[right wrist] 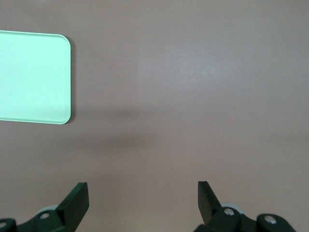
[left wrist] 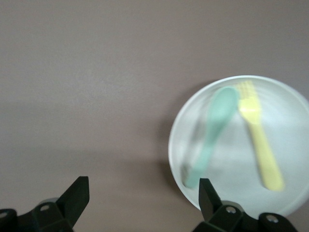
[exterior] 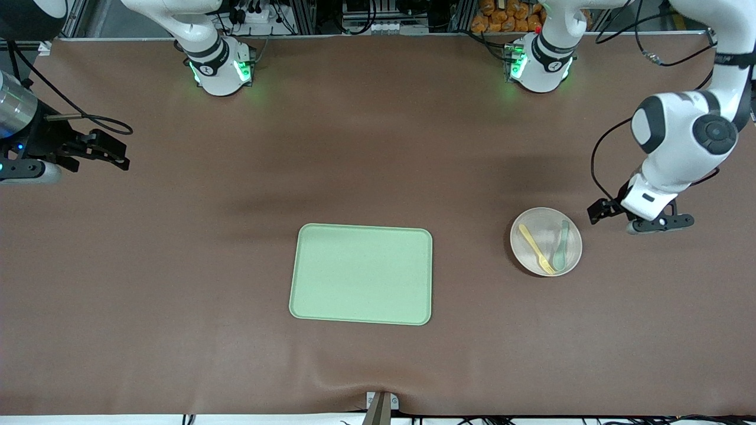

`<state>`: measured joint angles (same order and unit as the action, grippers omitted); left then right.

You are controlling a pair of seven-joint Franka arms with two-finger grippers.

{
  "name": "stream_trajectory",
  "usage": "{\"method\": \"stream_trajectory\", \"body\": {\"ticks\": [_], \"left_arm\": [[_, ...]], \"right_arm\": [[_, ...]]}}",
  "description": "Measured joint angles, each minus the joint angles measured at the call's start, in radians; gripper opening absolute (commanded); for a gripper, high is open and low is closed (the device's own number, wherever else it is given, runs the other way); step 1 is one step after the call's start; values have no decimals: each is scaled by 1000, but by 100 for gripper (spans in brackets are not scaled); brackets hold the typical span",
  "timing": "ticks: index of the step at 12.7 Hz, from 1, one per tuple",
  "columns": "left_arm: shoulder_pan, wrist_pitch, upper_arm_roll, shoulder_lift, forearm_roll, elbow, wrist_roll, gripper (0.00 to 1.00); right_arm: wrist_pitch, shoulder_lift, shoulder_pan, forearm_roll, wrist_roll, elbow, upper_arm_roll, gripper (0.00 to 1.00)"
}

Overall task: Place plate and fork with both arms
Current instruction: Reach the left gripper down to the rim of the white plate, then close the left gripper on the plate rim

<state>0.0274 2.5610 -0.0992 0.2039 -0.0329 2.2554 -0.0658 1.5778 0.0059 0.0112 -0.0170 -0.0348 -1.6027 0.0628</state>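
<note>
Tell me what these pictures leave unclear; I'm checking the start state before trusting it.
- Front view: right gripper sits at the frame's edge, its arm mostly cut off.
- Left wrist view: plate is cropped by the edge; spoon and fork are blurred.
- Right wrist view: tray shows one end only.

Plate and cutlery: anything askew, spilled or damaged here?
Nothing stands out. The plate sits flat on the table, with the fork and spoon lying inside it, apart. The tray lies square. Both grippers, left and right, are open.
</note>
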Motion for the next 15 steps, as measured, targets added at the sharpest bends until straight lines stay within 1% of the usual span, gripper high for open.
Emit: {"method": "stream_trajectory", "body": {"ticks": [1, 2, 4, 6, 9, 10, 11, 12, 13, 14, 15], "left_arm": [[-10, 30, 0, 50, 0, -8, 0, 91], [-15, 46, 0, 92, 4, -22, 0, 87], [-15, 50, 4, 150, 66, -54, 0, 80], [-8, 50, 13, 174, 109, -70, 0, 71], [-3, 50, 17, 191, 115, -74, -1, 58], [-4, 50, 17, 198, 115, -78, -1, 46], [-4, 50, 17, 204, 115, -81, -1, 41], [-3, 50, 17, 210, 118, -83, -1, 41], [-3, 50, 18, 215, 135, -85, -1, 38], [-2, 50, 22, 221, 156, -89, -1, 30], [-2, 50, 28, 228, 171, -95, -1, 17]], "right_arm": [[0, 0, 0, 0, 0, 0, 0, 100], [0, 0, 0, 0, 0, 0, 0, 100], [0, 0, 0, 0, 0, 0, 0, 100], [0, 0, -1, 0, 0, 0, 0, 100], [0, 0, -1, 0, 0, 0, 0, 100], [0, 0, -1, 0, 0, 0, 0, 100], [0, 0, -1, 0, 0, 0, 0, 100], [0, 0, -1, 0, 0, 0, 0, 100], [0, 0, -1, 0, 0, 0, 0, 100], [0, 0, -1, 0, 0, 0, 0, 100], [0, 0, -1, 0, 0, 0, 0, 100]]}}
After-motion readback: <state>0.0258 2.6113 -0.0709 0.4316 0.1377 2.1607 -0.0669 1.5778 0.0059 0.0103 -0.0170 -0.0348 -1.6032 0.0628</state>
